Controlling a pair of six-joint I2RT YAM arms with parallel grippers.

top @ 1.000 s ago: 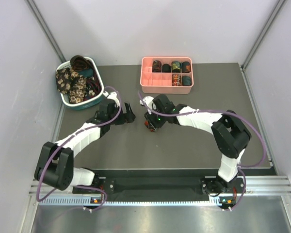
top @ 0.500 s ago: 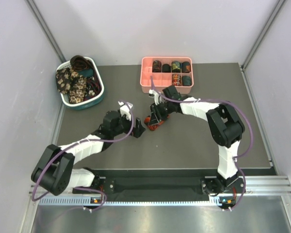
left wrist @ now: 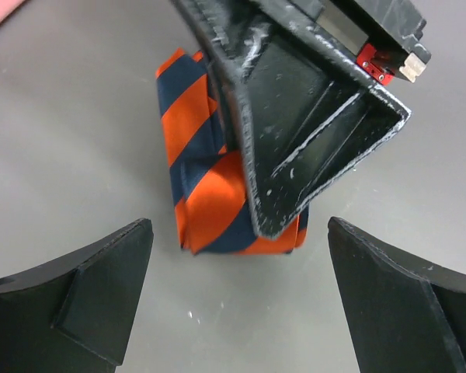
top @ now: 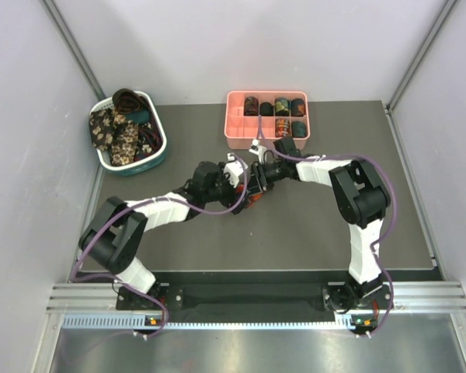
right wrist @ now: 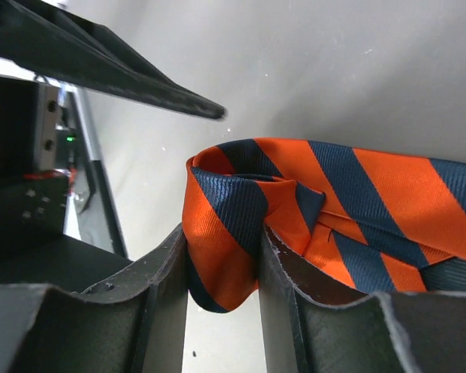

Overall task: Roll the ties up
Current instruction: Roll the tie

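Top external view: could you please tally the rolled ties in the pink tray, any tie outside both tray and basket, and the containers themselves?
Rolled ties in the pink tray: 6
Striped tie outside both containers: 1
Containers, pink tray and basket: 2
Total: 9

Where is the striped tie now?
Top view, centre: the striped tie is near the pink tray, pinched in the right gripper, open left gripper beside it.

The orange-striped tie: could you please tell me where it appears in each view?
Top external: orange-striped tie at the centre of the table, barely visible.
Right wrist: centre, pinched in the right tool.
Left wrist: centre, partly behind the right tool.
Shared landmark: the right tool gripping it.
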